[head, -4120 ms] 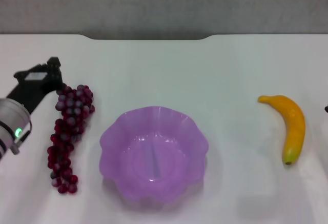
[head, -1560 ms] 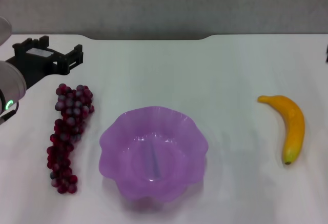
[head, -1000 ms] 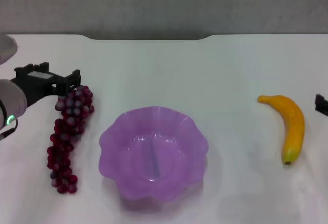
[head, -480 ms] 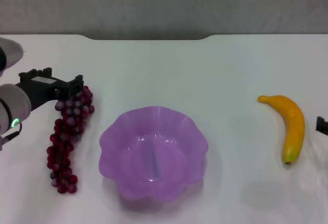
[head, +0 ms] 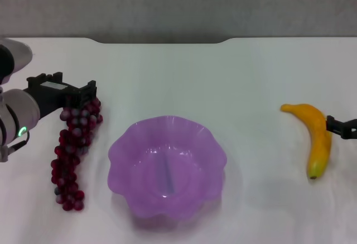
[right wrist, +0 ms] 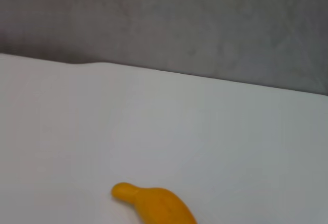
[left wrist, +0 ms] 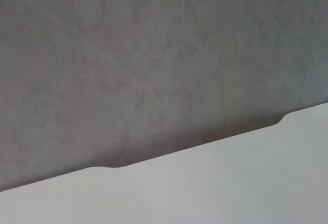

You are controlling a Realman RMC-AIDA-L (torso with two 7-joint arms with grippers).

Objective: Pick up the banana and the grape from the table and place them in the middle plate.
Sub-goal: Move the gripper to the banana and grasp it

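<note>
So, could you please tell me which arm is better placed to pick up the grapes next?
Left. Its tool is at the top of the grapes on the robot's left side, while the right tool is across the plate beside the banana.

The white table (head: 223,76) carries a bunch of grapes (head: 72,154) at left, a purple scalloped plate (head: 167,168) centred, and a banana (head: 316,138) at right.

grape (head: 72,149) dk red-purple, banana (head: 317,137) yellow-orange w/ green tip – plate (head: 125,149) translucent purple, table (head: 223,82) white.
</note>
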